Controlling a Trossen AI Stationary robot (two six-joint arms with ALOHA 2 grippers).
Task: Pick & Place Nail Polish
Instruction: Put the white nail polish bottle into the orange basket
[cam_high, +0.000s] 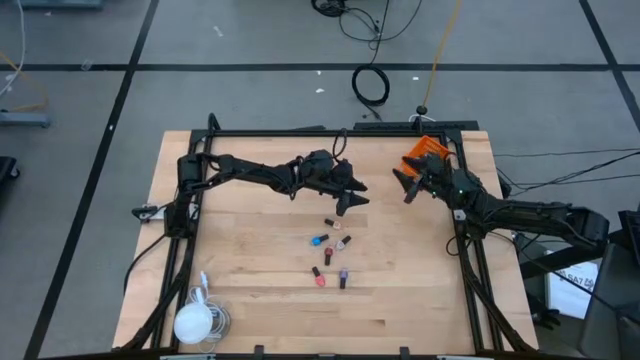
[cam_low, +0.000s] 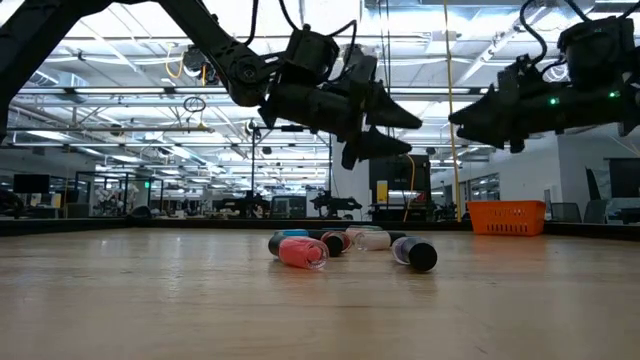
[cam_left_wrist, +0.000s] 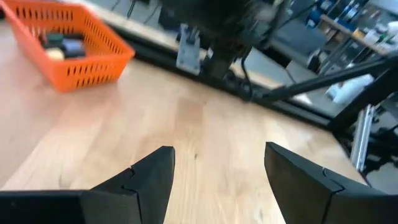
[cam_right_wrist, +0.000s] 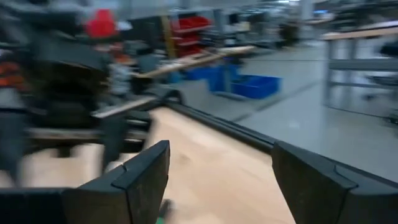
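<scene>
Bottles of nail polish (cam_high: 330, 255) lay in a loose cluster near the middle of the counter (cam_high: 250, 290), several tipped on their sides, none held. Each looked light, hard and glossy, likely glass, so liable to roll or squirt out of a pinch; gripping across the body just below the dark cap seemed the safest hold. The left end effector (cam_high: 345, 203) hovered just beyond the cluster, fingers apart. The right end effector (cam_high: 408, 185) hung beside the orange bin (cam_high: 424, 150), also spread open and empty.
</scene>
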